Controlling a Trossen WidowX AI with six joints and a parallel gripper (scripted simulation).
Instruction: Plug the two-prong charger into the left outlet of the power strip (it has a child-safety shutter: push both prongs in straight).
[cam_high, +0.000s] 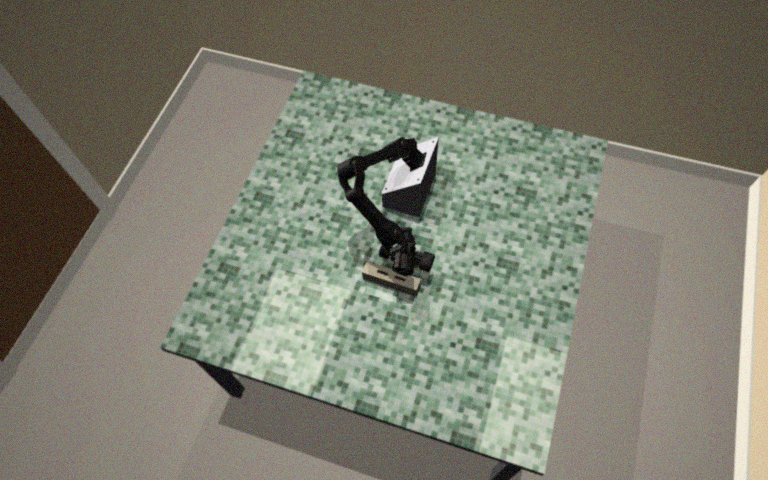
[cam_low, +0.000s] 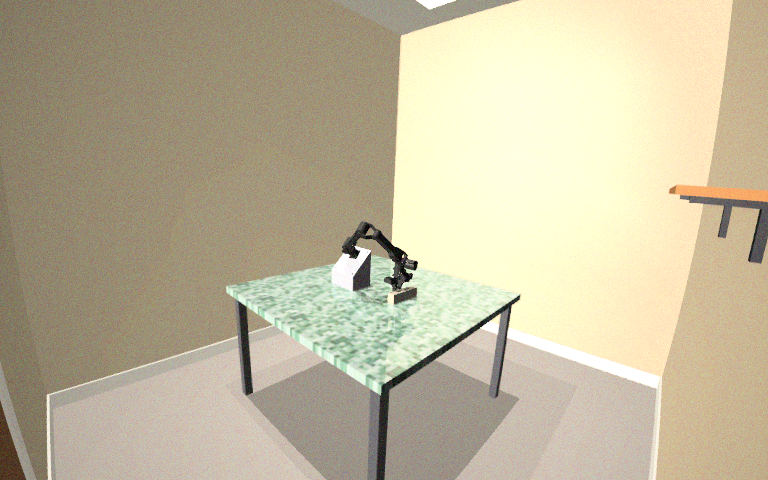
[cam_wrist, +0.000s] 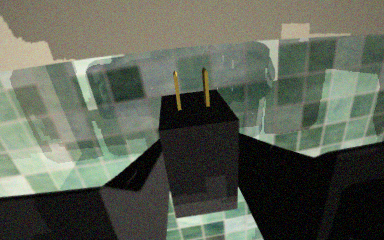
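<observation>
Above green table (cam_high: 453, 362) (cam_low: 339, 333), black arm (cam_high: 370, 212) (cam_low: 386, 243) arched, bent down near power strip (cam_high: 390, 279) (cam_low: 402, 295), claw (cam_high: 404, 272) (cam_low: 398, 287) (cam_wrist: 195, 141) clamped on charger (cam_wrist: 200, 167), both prongs (cam_wrist: 177, 92) bare.

Table (cam_high: 453, 362) (cam_low: 317, 316): green mosaic top, dark legs. Beyond it: cream wall (cam_low: 532, 169). Beneath: gray floor (cam_high: 141, 316) (cam_low: 135, 418), shadowed.

1) Can't make out the charger (cam_wrist: 199, 167) in the top view, lost in the dark shapes of the gripper (cam_high: 403, 271) (cam_low: 397, 288) (cam_wrist: 195, 141) at the centre
2) Can't tell from the top or exterior view whether the prongs (cam_wrist: 207, 89) touch the power strip (cam_high: 390, 279) (cam_low: 402, 296)
3) See the fingers cut off along the wrist view's bottom edge
4) Find the orange shelf (cam_low: 722, 193) cropped at the exterior view's right edge, and the nearest table leg (cam_low: 377, 433) at its bottom
</observation>
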